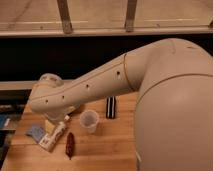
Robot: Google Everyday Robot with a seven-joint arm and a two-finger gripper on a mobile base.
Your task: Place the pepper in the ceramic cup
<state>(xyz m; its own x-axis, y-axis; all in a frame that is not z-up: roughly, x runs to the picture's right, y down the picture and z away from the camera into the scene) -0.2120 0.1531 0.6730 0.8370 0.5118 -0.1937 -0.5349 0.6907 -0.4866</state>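
The pepper (70,145) is slim and dark red and lies on the wooden table (107,150) near its front left. The ceramic cup (89,120) stands upright a little behind and to the right of the pepper, and I cannot see inside it. My arm reaches across from the right. Its wrist bends down at the left, over the table's back left. The gripper (59,118) hangs under that wrist, mostly hidden by the forearm, above the white bottle and left of the cup. It is well apart from the pepper.
A white tube-shaped bottle (54,136) lies left of the pepper, with a blue item (36,132) beside it. A black striped object (111,107) stands right of the cup. My white arm covers the table's back left and right side.
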